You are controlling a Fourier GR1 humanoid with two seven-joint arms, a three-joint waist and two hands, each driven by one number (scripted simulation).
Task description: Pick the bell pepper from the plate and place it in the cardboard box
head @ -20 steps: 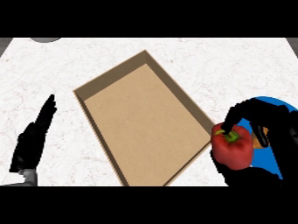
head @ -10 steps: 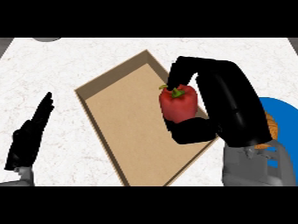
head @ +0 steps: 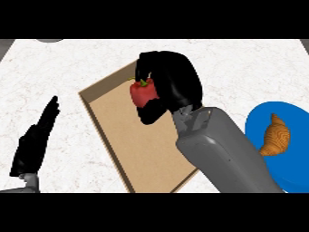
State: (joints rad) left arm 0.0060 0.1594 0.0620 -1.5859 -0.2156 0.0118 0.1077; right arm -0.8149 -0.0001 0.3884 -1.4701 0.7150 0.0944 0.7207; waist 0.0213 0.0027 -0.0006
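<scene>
the left hand [head: 35, 144] rested near the view's left edge, fingers straight and pointing up the counter [head: 250, 63], holding nothing and well apart from the box [head: 127, 136]. next came the cardboard box, lying flat and turned at an angle, its open floor showing bare brown. over its upper part the right hand [head: 170, 86] had its fingers and thumb curled round the pepper [head: 143, 93], red with a green stem, which hung above the box floor and looked clear of it, nearer the far rim than the middle. further right the blue plate [head: 304, 136] held only a croissant [head: 276, 135], so the pepper was off it.

the step in hand looked to be the placing. to do it well, the hand would likely want to lower the pepper until it was close to the cardboard, keeping it inside the walls, and only then uncurl the fingers, since a round pepper let go from height could roll or bounce toward a wall. a spot a little further from the far rim might be safer.
</scene>
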